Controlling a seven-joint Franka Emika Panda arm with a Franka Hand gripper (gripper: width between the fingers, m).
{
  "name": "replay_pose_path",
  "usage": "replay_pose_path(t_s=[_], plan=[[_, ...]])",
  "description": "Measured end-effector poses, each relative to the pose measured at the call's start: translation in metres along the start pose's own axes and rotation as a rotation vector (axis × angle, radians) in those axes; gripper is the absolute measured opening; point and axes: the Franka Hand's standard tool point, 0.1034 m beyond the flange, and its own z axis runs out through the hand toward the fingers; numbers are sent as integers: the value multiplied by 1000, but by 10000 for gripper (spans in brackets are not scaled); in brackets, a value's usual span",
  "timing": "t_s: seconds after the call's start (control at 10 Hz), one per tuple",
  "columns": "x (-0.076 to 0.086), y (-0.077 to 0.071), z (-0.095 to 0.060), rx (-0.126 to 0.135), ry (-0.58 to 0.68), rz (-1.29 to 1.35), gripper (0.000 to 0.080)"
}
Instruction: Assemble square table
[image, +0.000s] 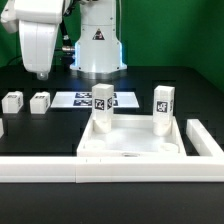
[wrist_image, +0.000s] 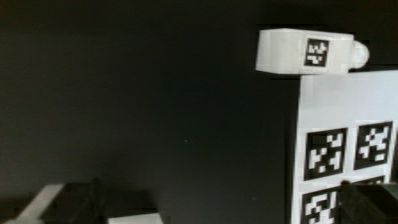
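Observation:
The square table top (image: 130, 138) is a white slab lying inside the white rail frame. Two white tagged legs stand upright on it, one (image: 102, 106) toward the exterior view's left, the other (image: 163, 106) toward its right. Two loose legs (image: 12, 101) (image: 40, 101) lie on the black table at the left. My gripper (image: 40, 72) hangs open above them, touching nothing. In the wrist view one leg (wrist_image: 306, 52) lies beside the marker board (wrist_image: 347, 150). The gripper (wrist_image: 214, 212) has its dark fingers (wrist_image: 71, 205) spread wide, and a white sliver (wrist_image: 134, 218) shows at the frame edge.
A long white rail (image: 100, 170) runs along the front, with a side arm (image: 205, 140) at the right. The marker board (image: 85, 100) lies flat behind the slab. The robot's white base (image: 97, 45) stands at the back.

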Motion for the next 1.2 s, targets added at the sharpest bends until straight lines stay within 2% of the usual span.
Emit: replay_pose_path(t_s=[0.4,0.5,0.6,0.7,0.8,0.9,1.0,1.2], plan=[[1,0,1,1,-1,268,649],[-6,-1,7,-22,-1,407,649],[-26,-11,22,-43,-12,607,649],[-38,-16,26,-43,-28,765,649],[-38,-17,37,-25,-31,911,649],[-38,-15,46,4,-13,963,649],[-36,-13,44,-1,-10,989,649],[-31,-13,44,6,1,1127,649]])
